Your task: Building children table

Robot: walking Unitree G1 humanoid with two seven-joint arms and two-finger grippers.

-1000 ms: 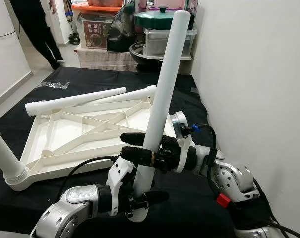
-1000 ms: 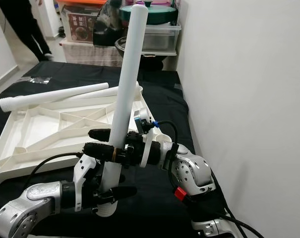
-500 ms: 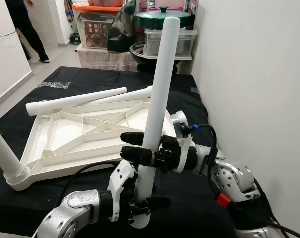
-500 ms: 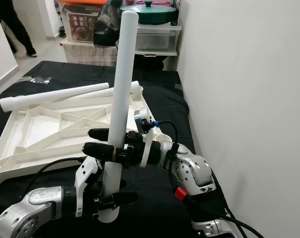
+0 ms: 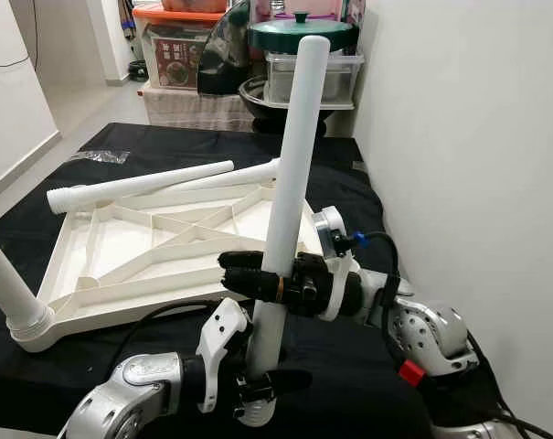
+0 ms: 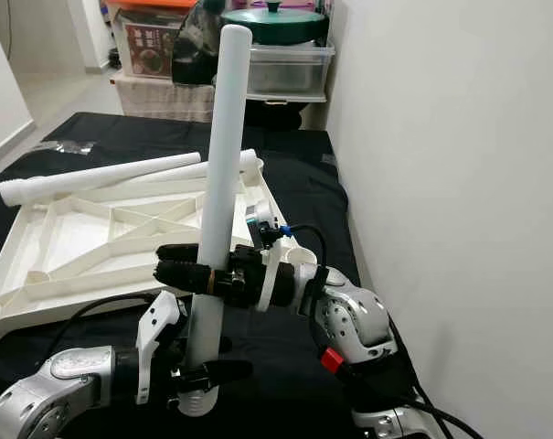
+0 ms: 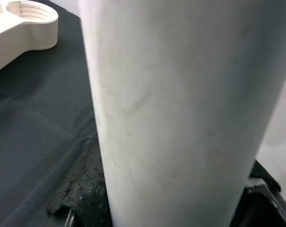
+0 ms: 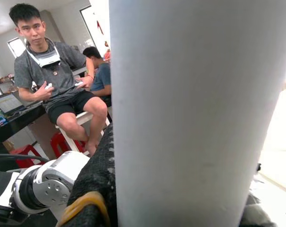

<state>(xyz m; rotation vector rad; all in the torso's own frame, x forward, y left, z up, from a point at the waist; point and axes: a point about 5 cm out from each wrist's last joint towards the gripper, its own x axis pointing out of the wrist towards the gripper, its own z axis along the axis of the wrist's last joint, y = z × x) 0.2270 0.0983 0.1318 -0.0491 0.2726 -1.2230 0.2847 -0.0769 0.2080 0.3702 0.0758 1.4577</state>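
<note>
Even indoor light is filling the head views, which are staying sharp, with soft shadows lying on the black cloth (image 5: 349, 197). In both wrist views the white pole (image 7: 180, 113) is looming close, blurred and out of focus.

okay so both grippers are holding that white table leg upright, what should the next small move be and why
Probably carry the table leg toward the tabletop's near corner socket and lower its threaded end in. The left gripper holds it low, the right gripper mid-way, the threaded end hanging above the black cloth. The upturned tabletop has just one leg fitted.
</note>
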